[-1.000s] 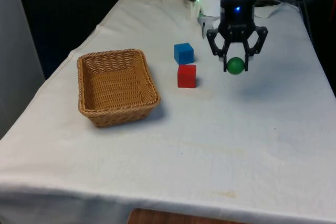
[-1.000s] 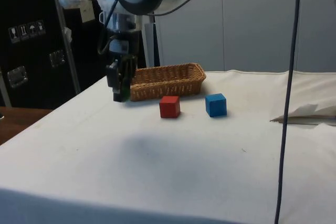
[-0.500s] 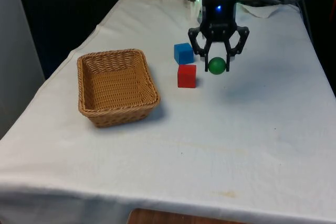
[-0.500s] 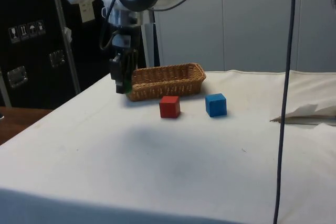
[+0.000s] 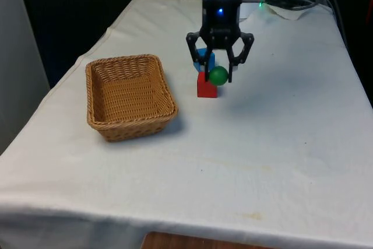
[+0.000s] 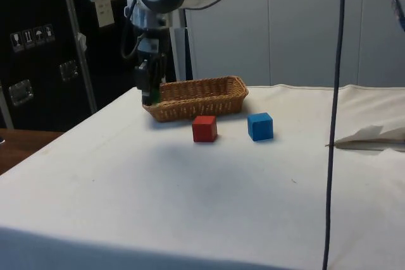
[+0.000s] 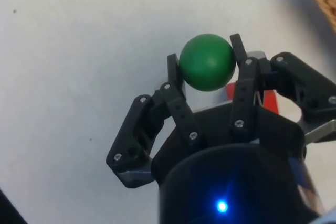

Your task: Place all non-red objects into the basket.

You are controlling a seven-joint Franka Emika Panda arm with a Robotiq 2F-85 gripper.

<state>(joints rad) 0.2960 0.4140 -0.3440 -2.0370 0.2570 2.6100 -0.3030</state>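
Above the surface's middle, fingers (image 7: 177, 96) pinching green ball (image 5: 218, 75); basket (image 5: 129, 95) holding nothing, blue cube (image 6: 260, 126) still waiting outside.

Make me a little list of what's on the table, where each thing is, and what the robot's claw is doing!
gripper: shut on the green ball, held above the cloth
green ball: between the fingers, off the table
red cube: on the cloth, below the gripper in the front view
blue cube: on the cloth beside the red cube
basket: wicker, at the front view's left, nothing in it
left to do: ball and blue cube into the basket
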